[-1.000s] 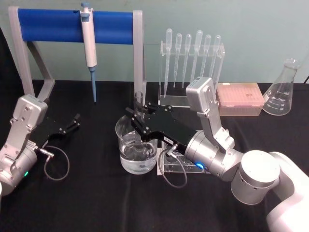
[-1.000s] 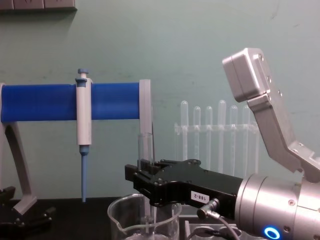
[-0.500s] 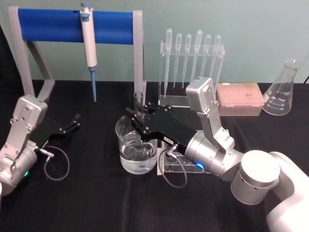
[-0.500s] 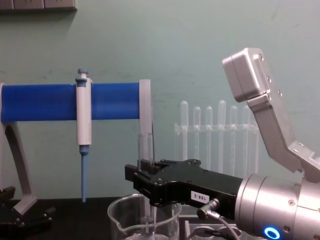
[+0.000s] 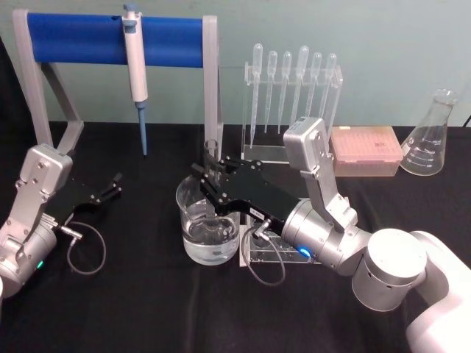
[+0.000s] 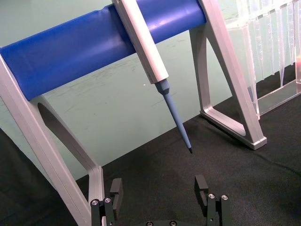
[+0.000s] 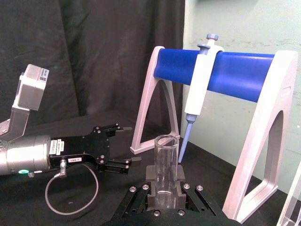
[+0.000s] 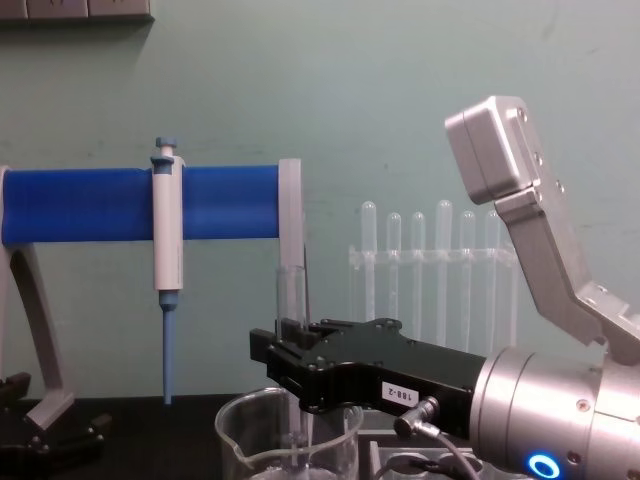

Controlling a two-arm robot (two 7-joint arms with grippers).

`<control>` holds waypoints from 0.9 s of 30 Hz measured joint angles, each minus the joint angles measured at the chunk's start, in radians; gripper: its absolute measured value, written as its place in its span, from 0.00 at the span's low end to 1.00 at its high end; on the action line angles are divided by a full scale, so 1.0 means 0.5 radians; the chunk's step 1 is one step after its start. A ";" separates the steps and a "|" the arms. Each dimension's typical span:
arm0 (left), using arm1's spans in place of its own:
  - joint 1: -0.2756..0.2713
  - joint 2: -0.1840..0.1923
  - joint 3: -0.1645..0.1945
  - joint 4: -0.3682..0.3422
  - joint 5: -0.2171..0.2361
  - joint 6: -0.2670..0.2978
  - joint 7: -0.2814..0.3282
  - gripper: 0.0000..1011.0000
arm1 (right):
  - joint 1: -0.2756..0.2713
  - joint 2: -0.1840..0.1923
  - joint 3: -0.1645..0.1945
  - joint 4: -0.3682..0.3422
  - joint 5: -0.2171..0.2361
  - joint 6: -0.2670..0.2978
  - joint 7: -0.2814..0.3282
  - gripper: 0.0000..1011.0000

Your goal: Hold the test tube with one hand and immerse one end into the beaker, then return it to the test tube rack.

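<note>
My right gripper point(image 5: 211, 179) is clamped on the test tube point(image 8: 291, 300), holding it upright over the beaker point(image 5: 208, 224), which stands on the black table point(image 5: 147, 294) right in front of me. The tube's lower end reaches down inside the beaker toward the water; I judge the dip is under way, though I cannot tell for sure that the tip is wet. The next move, as I see it, is a straight lift until the rounded end clears the rim, then a carry back to the clear rack point(image 5: 266, 252) just beside the beaker, under my wrist. I must keep the tube upright and off the glass wall.

My left gripper point(image 5: 110, 187) rests parked on the table to the left, well apart, its fingers point(image 6: 202, 186) spread and empty.

Farther back stands the blue stand point(image 5: 110, 33) with the pipettor point(image 5: 135, 66) hanging from it; its near leg point(image 5: 213, 95) rises just behind the tube, so I should not swing backward. Beyond to the right are the pipette rack point(image 5: 291, 88), a pink tip box point(image 5: 366, 149) and a flask point(image 5: 430, 136), none in my way.
</note>
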 joint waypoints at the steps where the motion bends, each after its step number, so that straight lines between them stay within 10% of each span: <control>1: 0.000 0.000 0.000 0.000 0.000 0.000 0.000 0.99 | 0.000 0.000 0.000 0.000 0.000 0.000 0.000 0.22; 27: 0.000 0.000 0.000 0.000 0.000 0.000 0.000 0.99 | 0.000 0.000 0.000 0.000 0.000 0.000 0.000 0.22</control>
